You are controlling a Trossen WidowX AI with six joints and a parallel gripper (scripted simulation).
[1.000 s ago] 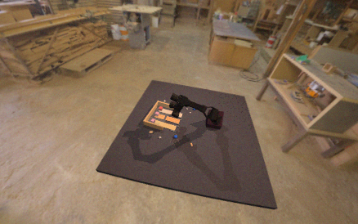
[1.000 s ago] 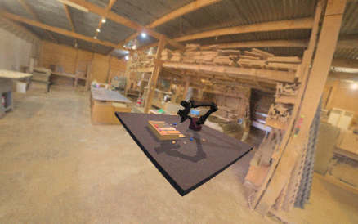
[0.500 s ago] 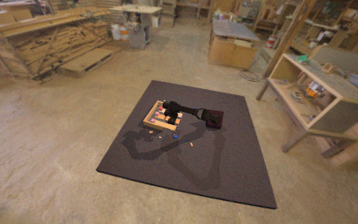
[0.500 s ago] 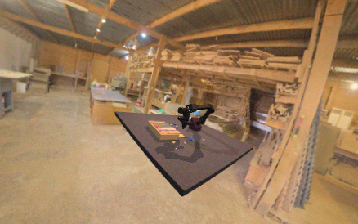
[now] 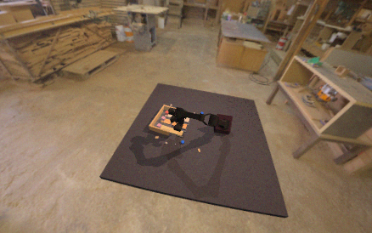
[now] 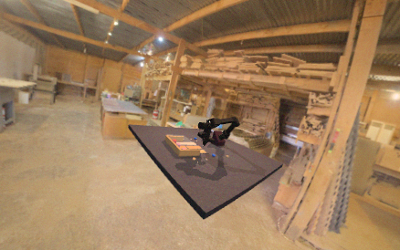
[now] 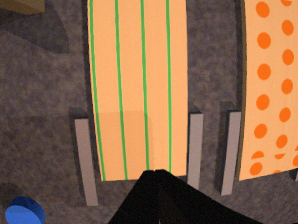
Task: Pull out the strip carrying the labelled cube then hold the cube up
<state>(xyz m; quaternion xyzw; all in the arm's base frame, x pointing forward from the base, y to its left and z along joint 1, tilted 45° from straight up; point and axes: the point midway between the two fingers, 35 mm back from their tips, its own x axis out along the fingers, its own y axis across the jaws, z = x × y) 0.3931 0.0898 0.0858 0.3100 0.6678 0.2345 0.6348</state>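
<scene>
Green-lined strip (image 7: 133,70) runs straight away from the gripper (image 7: 157,177), whose fingers are pressed together right at its near end, a sensible place for pulling it. Whether the thin strip is really caught between them, I cannot tell. The dotted strip (image 7: 273,76) lies beside it on the right, apart and untouched. The cube is outside the wrist view and too small to pick out in the tray (image 5: 155,123). Toward the arm's base the mat (image 5: 238,170) seems to leave room for pulling; a blue disc (image 7: 24,219) lies to the left.
</scene>
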